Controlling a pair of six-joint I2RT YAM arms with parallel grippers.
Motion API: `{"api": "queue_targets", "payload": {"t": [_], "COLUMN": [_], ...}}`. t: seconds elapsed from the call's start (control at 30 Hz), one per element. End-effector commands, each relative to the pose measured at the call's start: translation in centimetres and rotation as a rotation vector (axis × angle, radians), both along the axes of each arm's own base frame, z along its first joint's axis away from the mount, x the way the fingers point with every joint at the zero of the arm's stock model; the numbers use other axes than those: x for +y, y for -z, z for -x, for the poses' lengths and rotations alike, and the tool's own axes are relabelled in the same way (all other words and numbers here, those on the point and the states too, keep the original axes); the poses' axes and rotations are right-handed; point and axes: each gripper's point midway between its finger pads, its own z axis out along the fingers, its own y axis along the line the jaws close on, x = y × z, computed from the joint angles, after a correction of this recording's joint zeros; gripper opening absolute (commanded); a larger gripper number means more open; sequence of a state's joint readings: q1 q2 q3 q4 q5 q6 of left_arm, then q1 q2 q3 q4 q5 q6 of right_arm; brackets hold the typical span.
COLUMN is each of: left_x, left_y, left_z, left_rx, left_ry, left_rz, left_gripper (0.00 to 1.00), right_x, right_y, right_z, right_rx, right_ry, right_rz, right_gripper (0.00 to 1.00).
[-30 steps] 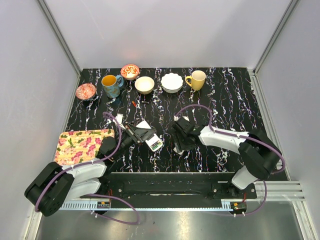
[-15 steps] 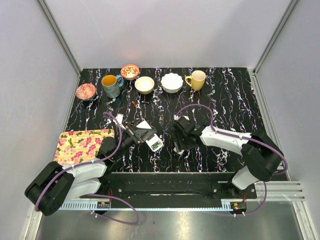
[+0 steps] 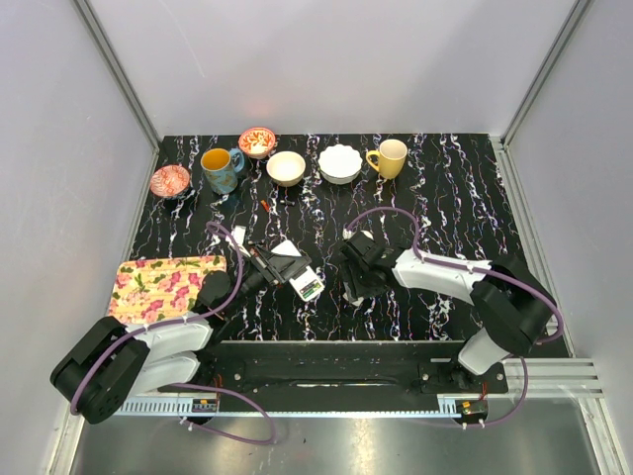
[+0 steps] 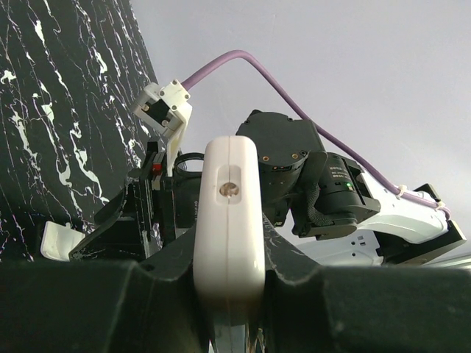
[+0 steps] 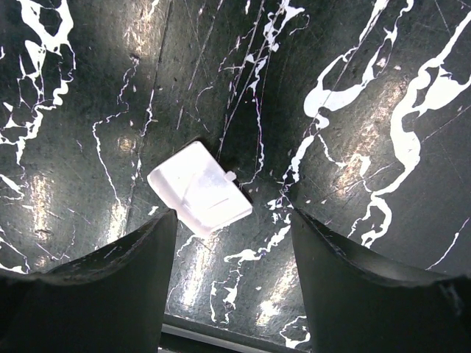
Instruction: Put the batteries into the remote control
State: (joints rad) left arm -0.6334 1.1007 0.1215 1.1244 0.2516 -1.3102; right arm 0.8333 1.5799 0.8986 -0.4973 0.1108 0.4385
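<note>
Clamping glossy, round-edged white remote control (image 4: pixel 228 235).

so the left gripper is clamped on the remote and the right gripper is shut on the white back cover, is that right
Not quite: the right gripper is open, and the white back cover lies on the table below its spread fingers, as the right wrist view shows. The left gripper does clamp the remote.

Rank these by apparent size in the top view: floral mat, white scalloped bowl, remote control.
1. floral mat
2. white scalloped bowl
3. remote control, partly hidden in the left gripper, yet clearly smallest
</note>
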Motion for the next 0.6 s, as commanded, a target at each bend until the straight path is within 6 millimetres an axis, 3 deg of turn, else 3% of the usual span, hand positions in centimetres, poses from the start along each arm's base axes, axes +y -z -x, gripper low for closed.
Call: {"api": "queue_targets", "payload": {"t": [0.0,0.57], "left_x": [0.3,0.0], "left_y": [-2.1,-1.9], "left_z": [0.3,0.4], "left_rx": [-0.072,-0.068], "left_ry": [-0.005,0.002], "left_rz": [0.059,0.057], "left_gripper": [0.00,0.00], "right_x": [0.9,0.7], "right_y": [-0.1,1.0], "right_z": [-0.1,0.3], "right_rx": [-0.006,0.024], "right_ry": [-0.008,-0.011], "right_rz": [-0.023,-0.008], "right_gripper": [0.69,0.69]}}
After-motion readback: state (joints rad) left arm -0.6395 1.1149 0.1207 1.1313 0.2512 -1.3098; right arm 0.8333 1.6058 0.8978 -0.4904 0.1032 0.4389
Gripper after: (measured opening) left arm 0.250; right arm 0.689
